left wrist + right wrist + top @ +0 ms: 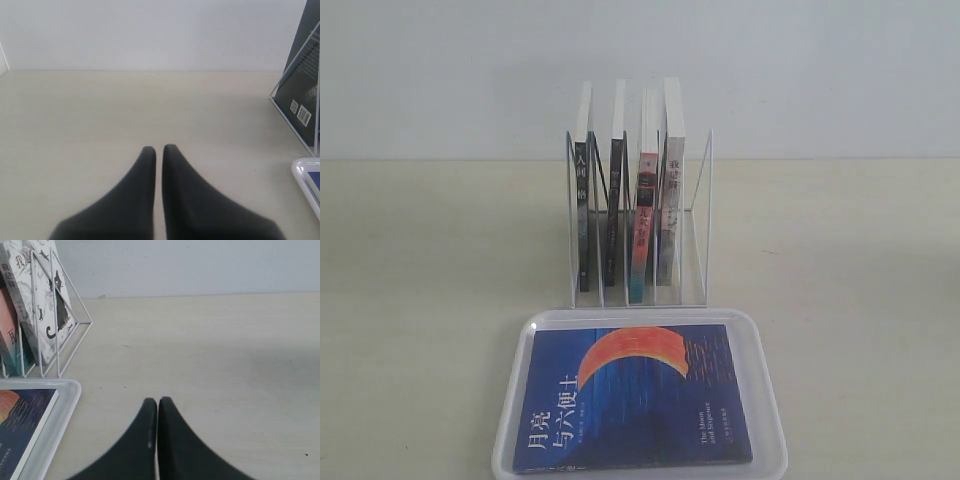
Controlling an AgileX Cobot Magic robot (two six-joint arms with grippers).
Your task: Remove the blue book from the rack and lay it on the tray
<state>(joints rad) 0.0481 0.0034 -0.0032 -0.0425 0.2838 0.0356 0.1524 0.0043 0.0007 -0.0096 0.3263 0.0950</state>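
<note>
We see the blue book [632,398] lying flat in the tray [766,400], cover up, its orange-red moon and white title showing. It fills most of the tray floor, with a narrow strip of white rim around it. The tray sits on the table [860,300] just in front of the rack [707,220], its far rim close to the rack's base.

Four books stand upright in the rack, spines toward the exterior camera: two black-spined books [582,205] on the left, a pink-and-teal book [639,230] next, and a white book [672,195] on the right. In the exterior view we see neither arm.

In the left wrist view, the left gripper [159,149] hangs over bare table with its two dark fingers [142,185] drawn together, only a thin slit between them and nothing in it. At that picture's edge we see a corner of the rack, a dark book cover and a corner of the tray, all well apart from the fingertips.

In the right wrist view, the right gripper [158,401] is pressed closed and empty, also over bare table. The tray's rim, with the blue book's corner in it, lies near it to one side, and the rack with the white book stands beyond.
</note>
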